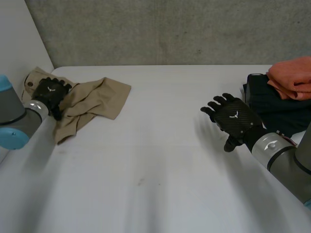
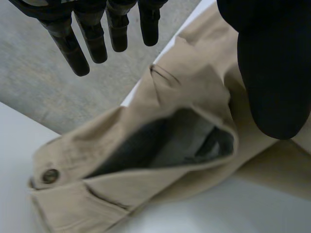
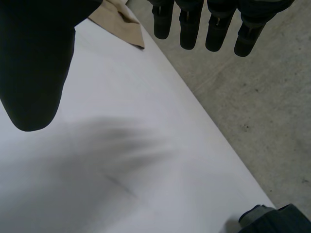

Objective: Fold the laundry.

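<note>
A: Left hand (image 1: 50,92) status?
B: Poised over waistband end of tan trousers (image 1: 92,99), crumpled on the table (image 1: 155,184) — fingers straight, thumb apart, nothing gripped. Likely lined up for a waistband pick.
A: Right hand (image 1: 233,116)?
B: Well apart from trousers, splayed, empty — probably parked clear. Dark garment (image 1: 272,104), orange cloth (image 1: 294,77) even farther off.

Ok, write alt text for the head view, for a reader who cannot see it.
The robot's left hand is open over a crumpled tan garment at the white table's far left corner. Its right hand hovers open above bare table, beside a dark garment topped with folded orange cloth.
</note>
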Controlling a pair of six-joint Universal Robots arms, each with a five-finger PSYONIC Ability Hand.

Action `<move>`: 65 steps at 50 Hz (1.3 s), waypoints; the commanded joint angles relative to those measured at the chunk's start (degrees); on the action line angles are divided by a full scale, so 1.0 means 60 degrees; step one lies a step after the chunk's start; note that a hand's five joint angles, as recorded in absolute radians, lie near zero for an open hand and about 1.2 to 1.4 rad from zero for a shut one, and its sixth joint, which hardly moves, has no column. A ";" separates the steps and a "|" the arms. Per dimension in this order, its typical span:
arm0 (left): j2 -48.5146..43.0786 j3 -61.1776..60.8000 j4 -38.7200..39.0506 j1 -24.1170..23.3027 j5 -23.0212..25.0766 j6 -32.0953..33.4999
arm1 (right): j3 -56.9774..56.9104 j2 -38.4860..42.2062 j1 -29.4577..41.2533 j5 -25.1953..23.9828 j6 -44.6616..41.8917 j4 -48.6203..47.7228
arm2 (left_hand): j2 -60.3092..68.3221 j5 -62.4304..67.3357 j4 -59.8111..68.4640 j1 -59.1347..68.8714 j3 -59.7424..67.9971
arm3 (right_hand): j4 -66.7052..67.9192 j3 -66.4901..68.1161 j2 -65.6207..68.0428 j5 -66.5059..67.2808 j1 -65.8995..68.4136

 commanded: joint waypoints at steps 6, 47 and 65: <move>-0.0619 0.0598 0.0873 -0.0170 0.0121 -0.0594 | 0.0143 -0.0029 -0.0040 -0.0024 0.0010 -0.0127 | 1.1370 1.1197 1.1385 1.1524 1.1289 | -0.0335 -0.0319 -0.0405 -0.0432 -0.0480; 0.4345 -0.3591 -0.0181 -0.7114 -0.4359 -0.4654 | -0.0106 -0.0629 -0.1007 0.1016 0.1166 0.0020 | 0.0187 0.0015 0.0202 0.0341 0.0106 | -0.0335 -0.0319 -0.0405 -0.0432 -0.0480; 0.5359 -0.6200 0.0082 -0.8301 -0.4640 -0.4712 | -0.0487 -0.1406 -0.0729 0.1016 0.1504 0.3287 | -0.0092 -0.0265 -0.0078 0.0062 -0.0173 | -0.0335 -0.0319 -0.0405 -0.0432 -0.0480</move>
